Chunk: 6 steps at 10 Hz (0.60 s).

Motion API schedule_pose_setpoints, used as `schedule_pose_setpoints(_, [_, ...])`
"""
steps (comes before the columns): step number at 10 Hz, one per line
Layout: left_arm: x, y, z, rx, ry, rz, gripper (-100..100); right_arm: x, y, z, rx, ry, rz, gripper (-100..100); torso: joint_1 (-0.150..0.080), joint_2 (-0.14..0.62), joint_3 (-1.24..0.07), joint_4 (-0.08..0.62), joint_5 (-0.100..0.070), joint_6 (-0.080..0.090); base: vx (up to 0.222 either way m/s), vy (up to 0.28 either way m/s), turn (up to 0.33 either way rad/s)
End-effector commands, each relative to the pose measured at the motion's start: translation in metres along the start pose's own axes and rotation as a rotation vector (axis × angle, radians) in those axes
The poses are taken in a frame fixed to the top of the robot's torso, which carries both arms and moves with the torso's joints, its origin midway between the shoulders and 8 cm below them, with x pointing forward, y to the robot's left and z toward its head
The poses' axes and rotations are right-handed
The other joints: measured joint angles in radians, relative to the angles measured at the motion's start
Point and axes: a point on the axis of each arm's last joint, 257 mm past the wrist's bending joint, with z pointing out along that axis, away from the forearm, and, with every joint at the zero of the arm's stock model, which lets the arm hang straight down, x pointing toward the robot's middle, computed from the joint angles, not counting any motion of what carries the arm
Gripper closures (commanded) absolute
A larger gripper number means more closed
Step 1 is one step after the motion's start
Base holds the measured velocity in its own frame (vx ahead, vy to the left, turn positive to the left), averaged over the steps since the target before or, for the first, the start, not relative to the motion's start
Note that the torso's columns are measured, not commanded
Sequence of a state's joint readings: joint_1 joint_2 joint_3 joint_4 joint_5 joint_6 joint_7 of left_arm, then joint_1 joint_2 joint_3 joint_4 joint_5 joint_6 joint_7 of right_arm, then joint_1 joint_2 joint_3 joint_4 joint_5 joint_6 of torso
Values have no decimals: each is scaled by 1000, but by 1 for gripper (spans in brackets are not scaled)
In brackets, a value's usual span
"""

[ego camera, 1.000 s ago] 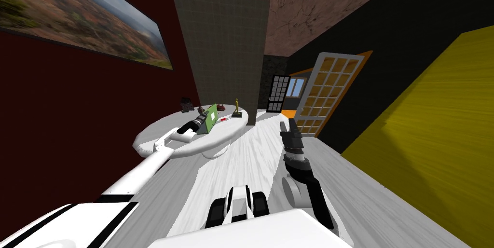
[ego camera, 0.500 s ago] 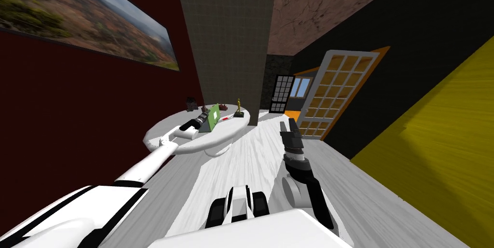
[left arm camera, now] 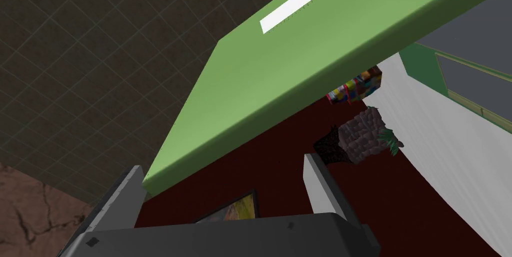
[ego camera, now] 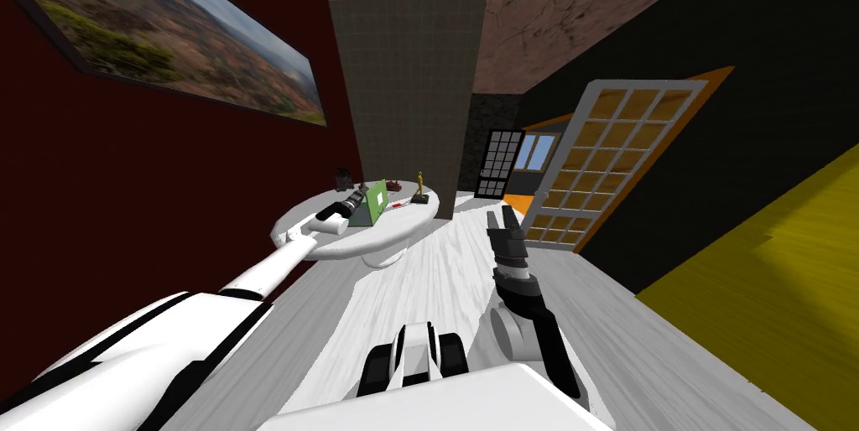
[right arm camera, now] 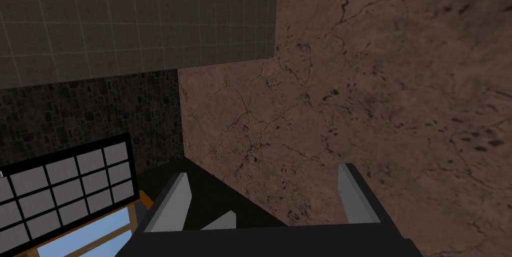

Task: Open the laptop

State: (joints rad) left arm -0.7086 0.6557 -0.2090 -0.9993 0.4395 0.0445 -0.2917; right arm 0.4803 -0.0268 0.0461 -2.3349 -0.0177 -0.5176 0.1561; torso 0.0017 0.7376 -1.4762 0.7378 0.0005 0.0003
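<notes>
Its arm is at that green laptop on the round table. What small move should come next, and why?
Probably nudge the left gripper upward to swing the green lid further back: it stands only partly raised off the base, and the open fingers sit under its edge, gripping nothing.

Light is flat and even, with no lamp in sight and no glare; every picture is sharp from edge to edge. The head view's wide lens rolls the room and splays its walls to the corners. The dark red wall (ego camera: 168, 199) reads dim; the white bench (ego camera: 398, 223) is brightest, greyer below its rim. The laptop (left arm camera: 300, 59) lid shows strong shading between its faces.
</notes>
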Motion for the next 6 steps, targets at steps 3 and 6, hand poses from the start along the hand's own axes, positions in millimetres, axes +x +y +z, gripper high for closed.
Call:
schedule_pose_setpoints(3, [4,23,-23,-57,3,-30,100,0,0,0,0,0,0,0,7,-11,-7,-11,6,0,10,62,-160])
schedule_pose_setpoints(6, [-2,22,-31,-61,-11,-43,100,0,0,0,0,0,0,0,4,-12,-8,-13,6,-2,6,18,-43])
